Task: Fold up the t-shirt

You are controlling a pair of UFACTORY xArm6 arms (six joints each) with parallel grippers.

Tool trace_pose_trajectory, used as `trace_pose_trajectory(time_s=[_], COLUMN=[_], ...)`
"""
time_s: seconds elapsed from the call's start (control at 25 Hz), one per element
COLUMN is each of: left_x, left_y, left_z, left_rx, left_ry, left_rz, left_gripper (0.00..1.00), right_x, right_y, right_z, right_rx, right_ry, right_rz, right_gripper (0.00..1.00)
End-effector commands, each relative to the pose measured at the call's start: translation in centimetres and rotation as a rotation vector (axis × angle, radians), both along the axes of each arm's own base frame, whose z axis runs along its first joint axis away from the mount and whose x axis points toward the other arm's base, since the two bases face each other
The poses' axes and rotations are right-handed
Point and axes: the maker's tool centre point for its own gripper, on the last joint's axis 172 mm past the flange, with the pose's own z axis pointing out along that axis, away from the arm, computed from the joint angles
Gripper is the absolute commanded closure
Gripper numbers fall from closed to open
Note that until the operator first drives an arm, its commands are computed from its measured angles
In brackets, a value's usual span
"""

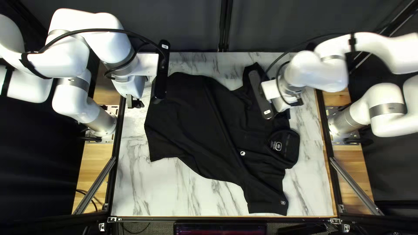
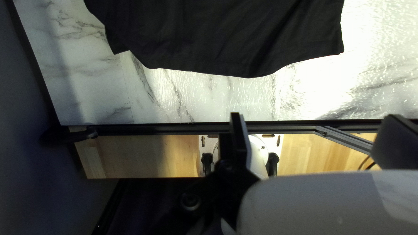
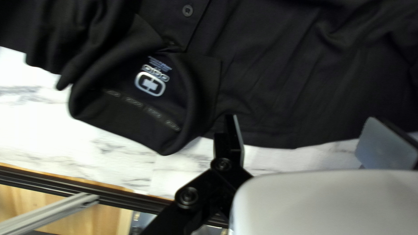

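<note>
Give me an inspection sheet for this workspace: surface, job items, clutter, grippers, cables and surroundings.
Surface: pale marble-patterned table, partly covered by the shirt.
Job's things: black collared T-shirt, spread out, not folded, rumpled; collar toward the right arm's base, one sleeve toward the table's near edge.
Clutter: nothing seen.
Left gripper: open, not holding the shirt.
Right gripper: open, above the shirt's edge beside the collar; contact not clear.
Cables: black cable looping along each arm, left and right.
Surroundings: dark curtain behind the table; wooden boards under both arm bases.
</note>
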Motion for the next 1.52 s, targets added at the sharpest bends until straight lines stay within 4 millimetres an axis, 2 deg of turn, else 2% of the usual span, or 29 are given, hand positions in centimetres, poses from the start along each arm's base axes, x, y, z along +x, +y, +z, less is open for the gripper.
trace_pose_trajectory(time_s=[0.04, 0.24, 0.36, 0.52, 0.84, 1.04, 1.52], left_x=[0.0, 0.0, 0.0, 0.0, 0.0, 0.0, 0.0], left_y=[0.0, 0.0, 0.0, 0.0, 0.0, 0.0, 0.0], left_z=[0.0, 0.0, 0.0, 0.0, 0.0, 0.0, 0.0], left_rx=[0.000, 0.000, 0.000, 0.000, 0.000, 0.000, 0.000], left_ry=[0.000, 0.000, 0.000, 0.000, 0.000, 0.000, 0.000], left_rz=[0.000, 0.000, 0.000, 0.000, 0.000, 0.000, 0.000], left_gripper=[0.00, 0.00, 0.00, 0.00, 0.00, 0.00, 0.00], right_x=[0.1, 0.2, -0.1, -1.5, -1.5, -0.2, -0.6], right_y=[-1.4, -1.8, -4.3, -8.7, -8.8, -11.4, -14.6], right_z=[-0.4, -0.9, -2.0, -3.9, -4.1, -6.1, -7.2], right_rx=[-0.010, -0.001, 0.030, 0.087, 0.091, 0.120, 0.107], right_ry=[-0.004, -0.009, -0.024, -0.015, -0.015, -0.017, -0.005], right_rz=[-0.006, 0.012, -0.001, -0.118, -0.094, -0.010, -0.054], right_gripper=[0.00, 0.00, 0.00, 0.00, 0.00, 0.00, 0.00])
